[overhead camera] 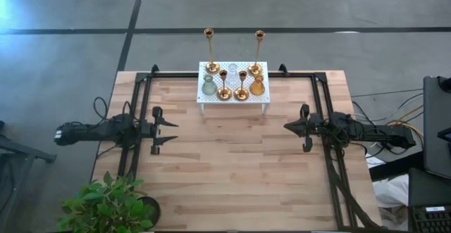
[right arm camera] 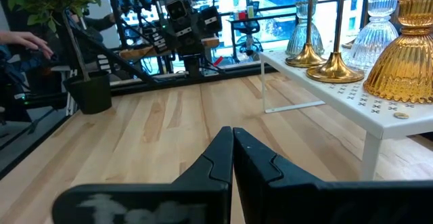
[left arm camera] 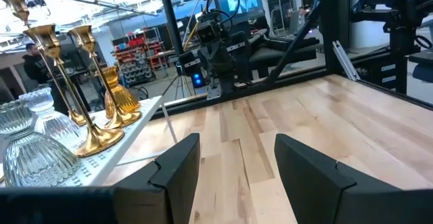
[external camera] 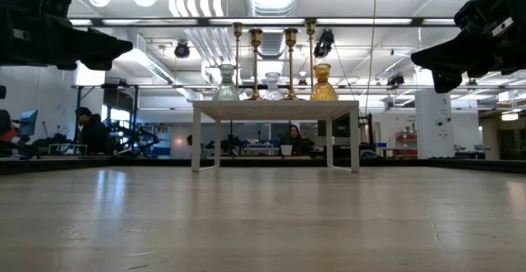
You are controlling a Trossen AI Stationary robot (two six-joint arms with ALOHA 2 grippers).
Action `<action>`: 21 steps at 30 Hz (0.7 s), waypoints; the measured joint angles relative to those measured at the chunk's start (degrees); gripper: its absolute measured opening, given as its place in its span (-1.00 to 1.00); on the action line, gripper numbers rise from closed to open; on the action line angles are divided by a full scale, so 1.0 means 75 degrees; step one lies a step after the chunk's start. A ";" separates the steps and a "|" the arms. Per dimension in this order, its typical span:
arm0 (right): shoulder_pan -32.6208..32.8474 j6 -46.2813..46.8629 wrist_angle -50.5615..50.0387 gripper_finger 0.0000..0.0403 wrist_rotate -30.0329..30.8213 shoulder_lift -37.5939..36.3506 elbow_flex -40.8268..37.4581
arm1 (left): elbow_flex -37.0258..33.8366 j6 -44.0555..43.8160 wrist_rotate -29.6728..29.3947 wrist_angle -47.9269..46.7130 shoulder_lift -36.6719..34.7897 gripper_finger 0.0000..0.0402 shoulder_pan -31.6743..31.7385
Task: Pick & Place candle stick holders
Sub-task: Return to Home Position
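On white perforated metal stand (overhead camera: 262, 100), far edge of wooden counter (overhead camera: 232, 169): two tall brass candlesticks (overhead camera: 210, 50) (overhead camera: 258, 50), two short brass candlesticks (overhead camera: 224, 86) (overhead camera: 242, 87), grey-green glass holder (overhead camera: 209, 87), clear glass holder (overhead camera: 232, 71), amber glass holder (overhead camera: 257, 87). Left end effector (overhead camera: 176, 131), near left edge: fingers half open, empty. Right end effector (overhead camera: 286, 127), near right edge: closed, empty.

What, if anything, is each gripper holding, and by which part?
Nothing is held. The left gripper is open and empty; the right gripper is shut on nothing.
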 joint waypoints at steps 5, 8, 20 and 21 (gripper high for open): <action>0.0000 0.0000 0.0000 -0.96 0.0000 0.0000 0.0000 | 0.0000 -0.0342 0.0000 0.0000 0.0000 -0.02 0.0000; 0.0000 0.0000 0.0000 -0.96 0.0002 0.0000 0.0000 | 0.0000 -0.1258 0.0000 0.0006 0.0000 -0.02 0.0000; 0.0000 0.0000 0.0000 -0.96 0.0000 0.0000 0.0000 | 0.0000 -0.2395 0.0003 0.0055 0.0000 -0.02 0.0000; 0.0000 0.0000 0.0000 -0.96 0.0000 0.0000 0.0000 | 0.0000 -0.2397 0.0003 0.0058 0.0002 -0.02 0.0000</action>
